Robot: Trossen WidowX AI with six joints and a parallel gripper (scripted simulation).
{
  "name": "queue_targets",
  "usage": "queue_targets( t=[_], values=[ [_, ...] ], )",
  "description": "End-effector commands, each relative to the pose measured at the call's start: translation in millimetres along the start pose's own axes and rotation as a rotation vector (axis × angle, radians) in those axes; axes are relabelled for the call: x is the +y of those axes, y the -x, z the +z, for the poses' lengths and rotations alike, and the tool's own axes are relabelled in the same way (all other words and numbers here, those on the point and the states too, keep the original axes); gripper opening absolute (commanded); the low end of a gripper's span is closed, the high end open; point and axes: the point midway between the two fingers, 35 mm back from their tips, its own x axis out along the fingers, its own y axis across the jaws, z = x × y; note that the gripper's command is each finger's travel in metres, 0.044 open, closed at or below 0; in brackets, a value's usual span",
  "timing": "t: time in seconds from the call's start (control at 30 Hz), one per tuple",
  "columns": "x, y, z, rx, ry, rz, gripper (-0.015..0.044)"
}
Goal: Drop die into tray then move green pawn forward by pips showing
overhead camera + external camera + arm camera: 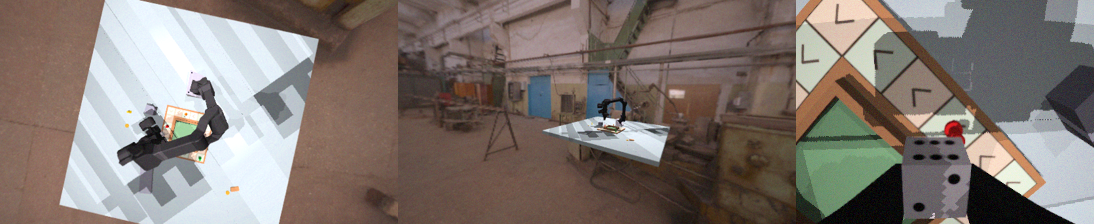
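My gripper [934, 172] [604, 118] is shut on the grey die [937, 192]. The die's upper face in the wrist view shows six pips, and the face below shows two. The gripper is above the left side of the board [171, 112] [845, 22], off to one side of the green tray [184, 130] [833, 165]. The die is hidden by the arm in the top view. The green pawn [199, 158] [615, 130] stands on the board's lower right corner square.
A red pawn [167, 126] [954, 129] stands close by the held die in the wrist view. An orange pawn [186, 114] is on the top row. A dark box [151, 109] [1081, 100], yellow pawn [129, 111], orange block [234, 188] and lilac slab [146, 181] lie off the board.
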Motion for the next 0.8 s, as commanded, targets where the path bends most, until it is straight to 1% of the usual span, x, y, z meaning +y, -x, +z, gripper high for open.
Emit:
queue_targets(
  t=[0.0, 0.77],
  values=[
    [13.6, -2.2, -11.6, -0.003, -0.114, 0.007, 0.0],
    [69.1, -26.4, -79.4, 0.022, -0.738, 0.014, 0.0]
  ],
)
